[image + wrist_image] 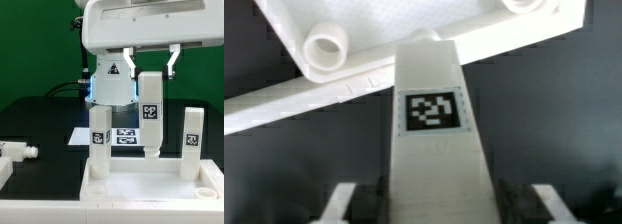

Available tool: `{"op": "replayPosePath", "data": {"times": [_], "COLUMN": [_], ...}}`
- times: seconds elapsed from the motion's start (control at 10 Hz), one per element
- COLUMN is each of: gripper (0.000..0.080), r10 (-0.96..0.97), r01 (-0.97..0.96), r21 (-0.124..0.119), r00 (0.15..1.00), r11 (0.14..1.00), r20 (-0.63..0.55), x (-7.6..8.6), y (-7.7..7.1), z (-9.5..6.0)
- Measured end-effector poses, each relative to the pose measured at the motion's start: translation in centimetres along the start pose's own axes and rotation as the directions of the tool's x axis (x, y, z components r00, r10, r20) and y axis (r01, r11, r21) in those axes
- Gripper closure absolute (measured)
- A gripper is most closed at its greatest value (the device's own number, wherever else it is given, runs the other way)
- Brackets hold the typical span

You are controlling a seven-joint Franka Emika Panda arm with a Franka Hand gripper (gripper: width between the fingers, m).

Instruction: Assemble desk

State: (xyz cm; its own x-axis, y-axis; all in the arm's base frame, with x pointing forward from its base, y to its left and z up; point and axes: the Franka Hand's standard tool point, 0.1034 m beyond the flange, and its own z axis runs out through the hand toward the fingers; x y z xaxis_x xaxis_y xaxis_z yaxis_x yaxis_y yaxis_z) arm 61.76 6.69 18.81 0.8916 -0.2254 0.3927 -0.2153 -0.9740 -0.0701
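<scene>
The pincer (150, 74) is clamped on the top of the held leg (148, 115), which hangs upright straight beneath it in the air near the near rim of the tabletop (140, 188), while a second leg (100, 138) and a third leg (192, 140) stand lower down on either side.

Lab: robot arm (130, 25), tagged marker board (124, 137)

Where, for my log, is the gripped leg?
In the exterior view, the gripped leg hangs upright in the gripper, in the air near the tabletop's near rim, between that view's left leg and right leg.
</scene>
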Motion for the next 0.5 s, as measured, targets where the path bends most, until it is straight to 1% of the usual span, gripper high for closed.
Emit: {"op": "replayPosePath", "data": {"times": [0.1,0.2,0.3,0.4,0.5], "gripper": [0.0515,0.0515,0.0515,0.0515,0.0515], "r10": [-0.043,-0.078,-0.066,-0.062,-0.065], "r01": [0.043,0.078,0.066,0.062,0.065], "r21": [0.005,0.011,0.013,0.01,0.011], "r00": [0.999,0.997,0.998,0.998,0.998], "r11": [0.999,0.997,0.998,0.998,0.998], "r20": [0.005,0.007,0.009,0.009,0.01], "x": [-0.5,-0.9,-0.7,-0.6,-0.8], "y": [-2.7,-4.3,-3.5,-3.3,-3.5], "z": [0.5,0.8,0.8,0.9,0.9]}}
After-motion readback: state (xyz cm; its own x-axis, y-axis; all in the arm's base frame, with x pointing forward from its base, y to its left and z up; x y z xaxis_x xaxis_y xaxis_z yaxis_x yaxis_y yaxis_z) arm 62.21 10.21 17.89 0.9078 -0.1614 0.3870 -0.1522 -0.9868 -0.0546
